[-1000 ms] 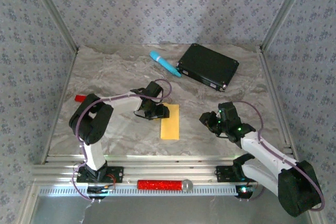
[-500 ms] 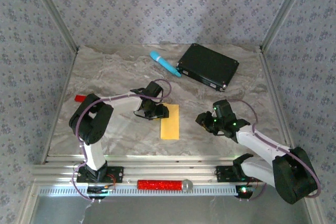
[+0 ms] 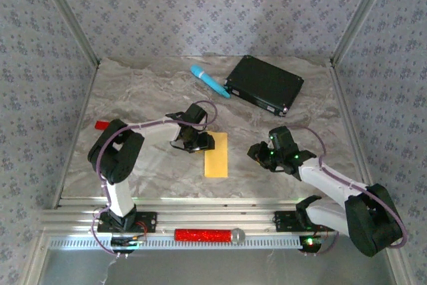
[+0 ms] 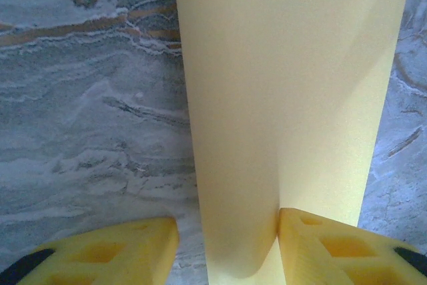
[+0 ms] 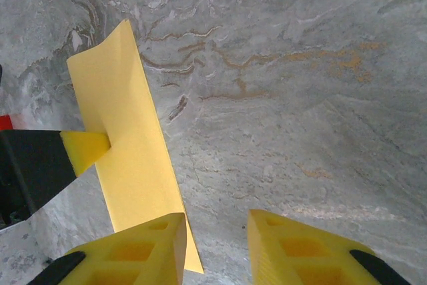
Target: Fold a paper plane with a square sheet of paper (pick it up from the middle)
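Note:
The square sheet of paper [image 3: 215, 155] lies on the marble table folded in half into a long yellow-orange rectangle. My left gripper [image 3: 199, 142] stands open at its far left edge. In the left wrist view the paper [image 4: 287, 98] has its upper layer curling up between the spread fingers of the left gripper [image 4: 227, 245], with the right finger resting on the sheet. My right gripper [image 3: 257, 153] hovers open just right of the sheet. In the right wrist view the right gripper [image 5: 217, 238] has bare table between its fingers and the paper [image 5: 127, 138] lies beside its left finger.
A black flat box [image 3: 264, 85] sits at the back right with a light-blue cylinder [image 3: 209, 80] just left of it. A small red block [image 3: 101, 125] lies at the left edge. A red cylinder [image 3: 203, 235] rests on the front rail.
My right gripper has moved left, closer to the paper's right edge. The left arm and the paper have stayed where they were.

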Motion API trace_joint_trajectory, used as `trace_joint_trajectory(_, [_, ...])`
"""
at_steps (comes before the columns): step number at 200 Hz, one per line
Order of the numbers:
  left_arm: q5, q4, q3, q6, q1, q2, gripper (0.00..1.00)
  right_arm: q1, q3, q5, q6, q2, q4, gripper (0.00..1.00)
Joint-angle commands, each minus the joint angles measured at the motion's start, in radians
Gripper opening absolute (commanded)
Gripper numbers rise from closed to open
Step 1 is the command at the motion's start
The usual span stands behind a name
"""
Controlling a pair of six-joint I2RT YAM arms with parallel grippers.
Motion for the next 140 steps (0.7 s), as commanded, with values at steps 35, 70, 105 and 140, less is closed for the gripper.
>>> trace_joint_trajectory(35, [-0.112,0.004,-0.041,0.060,-0.008,0.126,0.49,0.010,0.028,0.008,-0.012,0.004,-0.012,0.31])
trace_joint_trajectory(70, [-0.113,0.010,-0.047,0.044,-0.008,0.131,0.49,0.011,0.030,0.010,-0.013,-0.002,-0.011,0.31])
trace_joint_trajectory(105, [-0.109,0.020,-0.051,0.037,-0.008,0.133,0.51,0.017,0.039,0.000,-0.021,0.016,-0.010,0.31])
trace_joint_trajectory(140, [-0.108,0.021,-0.050,0.030,-0.008,0.138,0.51,0.033,0.059,-0.007,-0.029,0.042,-0.009,0.31])
